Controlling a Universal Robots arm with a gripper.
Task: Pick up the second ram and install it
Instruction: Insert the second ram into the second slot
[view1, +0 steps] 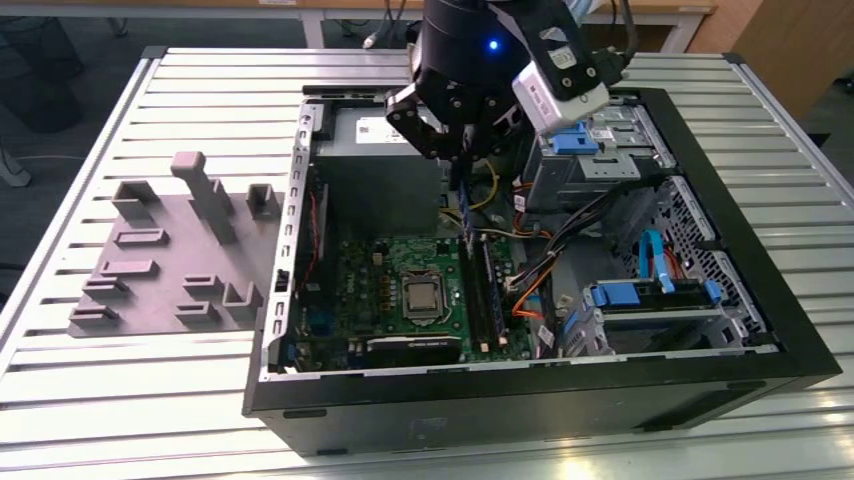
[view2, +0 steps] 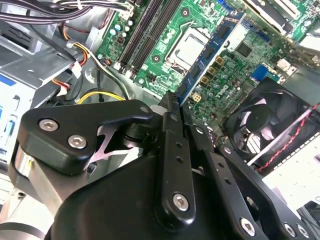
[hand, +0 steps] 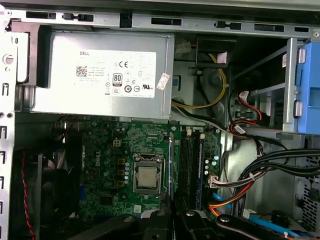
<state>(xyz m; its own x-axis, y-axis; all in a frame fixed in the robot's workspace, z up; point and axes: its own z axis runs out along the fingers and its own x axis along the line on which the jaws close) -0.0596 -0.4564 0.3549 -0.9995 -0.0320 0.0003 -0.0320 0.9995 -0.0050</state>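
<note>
My gripper (view1: 455, 150) hangs over the open computer case, shut on the second ram (view2: 207, 55). The ram is a thin blue-green stick that reaches from the fingertips (view2: 171, 102) down toward the green motherboard (view1: 387, 285). In the exterior view the ram (view1: 465, 205) shows edge-on as a thin dark strip below the gripper. Its lower end is near the far end of the memory slots (view1: 483, 290). In the first wrist view the ram (hand: 171, 160) runs between the processor socket (hand: 148, 177) and the memory slots (hand: 190, 162). I cannot tell if it touches the board.
The grey power supply (hand: 100, 75) sits at the far end of the case, behind the gripper. Cable bundles (view1: 561, 250) and blue-tabbed drive bays (view1: 654, 295) fill the exterior view's right side. A case fan (view2: 260, 120) sits beside the board. A grey fixture (view1: 174, 250) lies on the slatted table (view1: 134, 400).
</note>
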